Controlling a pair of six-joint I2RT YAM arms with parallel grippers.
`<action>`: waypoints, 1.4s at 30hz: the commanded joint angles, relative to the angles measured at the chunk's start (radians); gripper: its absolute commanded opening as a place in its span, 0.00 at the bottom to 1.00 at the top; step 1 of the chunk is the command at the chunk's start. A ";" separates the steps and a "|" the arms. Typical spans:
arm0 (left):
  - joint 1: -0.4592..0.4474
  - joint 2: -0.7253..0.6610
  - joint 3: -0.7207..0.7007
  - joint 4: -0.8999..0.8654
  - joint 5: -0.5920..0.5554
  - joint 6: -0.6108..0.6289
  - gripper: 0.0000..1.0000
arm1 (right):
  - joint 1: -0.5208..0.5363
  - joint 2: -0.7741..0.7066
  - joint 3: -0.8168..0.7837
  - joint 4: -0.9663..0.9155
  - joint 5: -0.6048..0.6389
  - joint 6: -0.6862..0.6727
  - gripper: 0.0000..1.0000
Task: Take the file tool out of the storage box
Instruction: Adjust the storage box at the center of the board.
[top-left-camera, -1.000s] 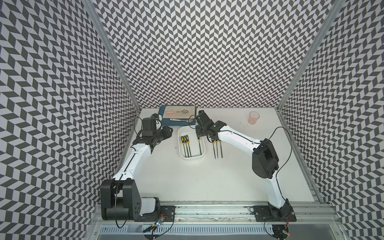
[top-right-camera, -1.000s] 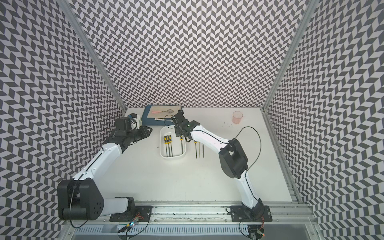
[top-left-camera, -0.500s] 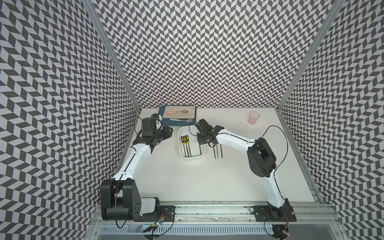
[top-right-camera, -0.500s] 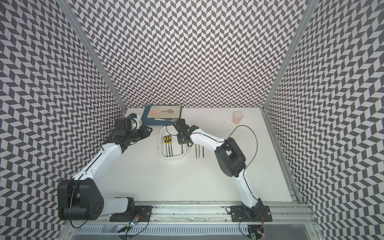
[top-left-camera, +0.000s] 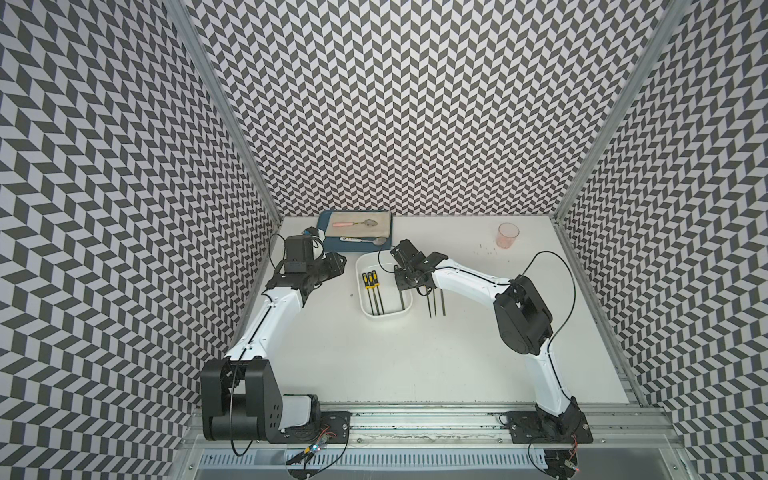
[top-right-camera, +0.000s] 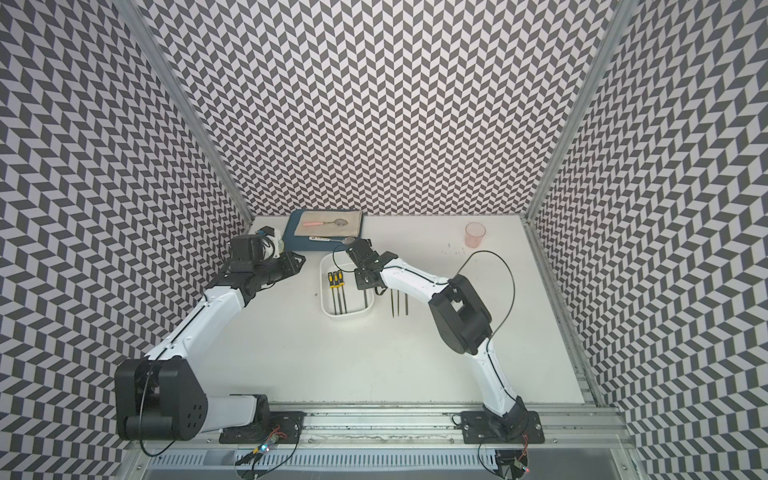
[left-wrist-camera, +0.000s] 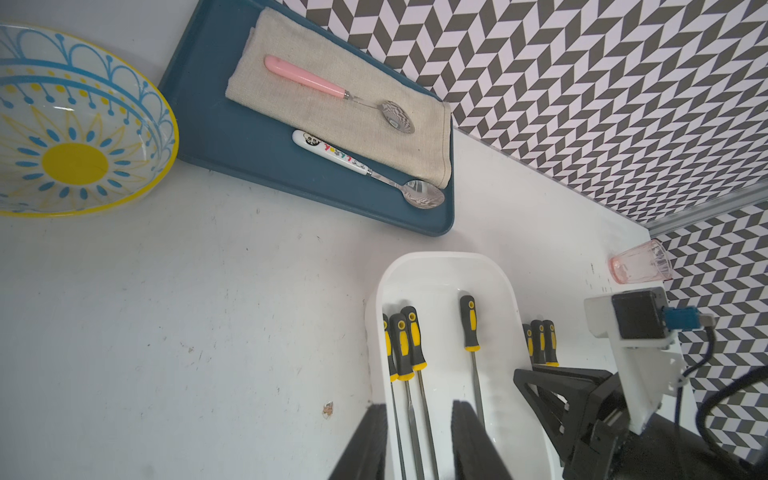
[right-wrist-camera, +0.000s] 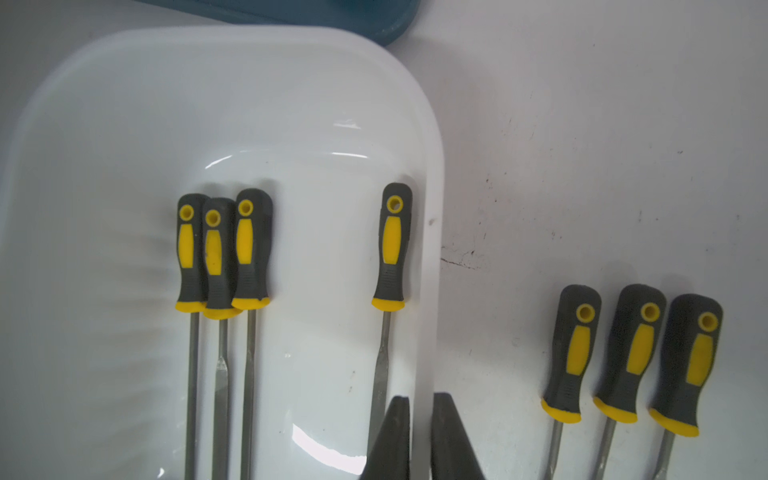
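The white storage box (top-left-camera: 384, 318) (top-right-camera: 347, 318) (left-wrist-camera: 436, 255) (right-wrist-camera: 432, 166) lies mid-table. Inside it are three black-and-yellow files (top-left-camera: 370, 282) (right-wrist-camera: 224, 253) side by side. A single file tool (right-wrist-camera: 392, 245) (left-wrist-camera: 469, 324) lies along its right wall. Three more files (top-left-camera: 434, 303) (right-wrist-camera: 631, 353) rest on the table just right of the box. My right gripper (top-left-camera: 405, 286) (top-right-camera: 365, 284) (right-wrist-camera: 420, 415) straddles the box's right wall, one finger inside beside the single file's shaft, one outside, shut on the rim. My left gripper (top-left-camera: 338, 266) (top-right-camera: 299, 262) (left-wrist-camera: 419, 409) hovers left of the box, fingers apart, holding nothing.
A dark blue tray (top-left-camera: 328, 243) (left-wrist-camera: 216, 137) with a cloth and two spoons lies behind the box. A patterned bowl (left-wrist-camera: 83, 124) sits left of the tray. A pink cup (top-left-camera: 508, 235) (left-wrist-camera: 640, 266) stands at the back right.
My right gripper has come down and back onto the box's right wall, and its jaws have narrowed onto the rim. The left arm has not moved.
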 joint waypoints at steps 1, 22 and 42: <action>-0.005 -0.005 -0.008 0.012 -0.002 0.003 0.32 | 0.000 0.005 0.033 -0.001 0.034 0.000 0.13; -0.005 -0.006 -0.005 0.010 -0.006 0.008 0.32 | 0.036 0.052 0.255 -0.168 0.181 -0.056 0.06; -0.005 -0.004 -0.002 0.007 -0.006 0.012 0.32 | 0.013 0.087 0.101 -0.023 0.050 -0.022 0.10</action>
